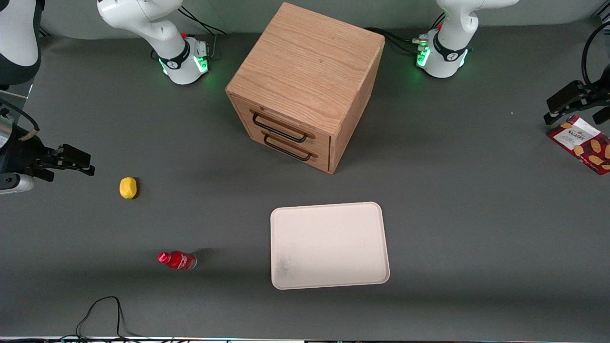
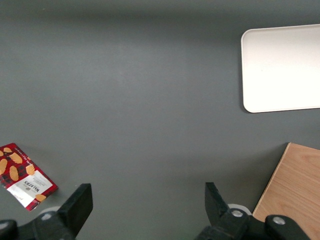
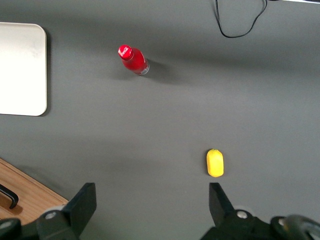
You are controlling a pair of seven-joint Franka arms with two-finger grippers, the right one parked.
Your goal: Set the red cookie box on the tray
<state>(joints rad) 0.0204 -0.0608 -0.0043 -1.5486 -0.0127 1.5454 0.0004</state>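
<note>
The red cookie box [image 1: 582, 144] lies flat on the counter [image 1: 452, 200] toward the working arm's end, well apart from the tray [image 1: 329, 245]. The end effector [image 1: 579, 105] hovers high above the counter, well away from the box, its fingers [image 2: 77, 205] spread wide and holding nothing. The tray sits nearer the front camera than the wooden cabinet [image 1: 305, 85].
</note>
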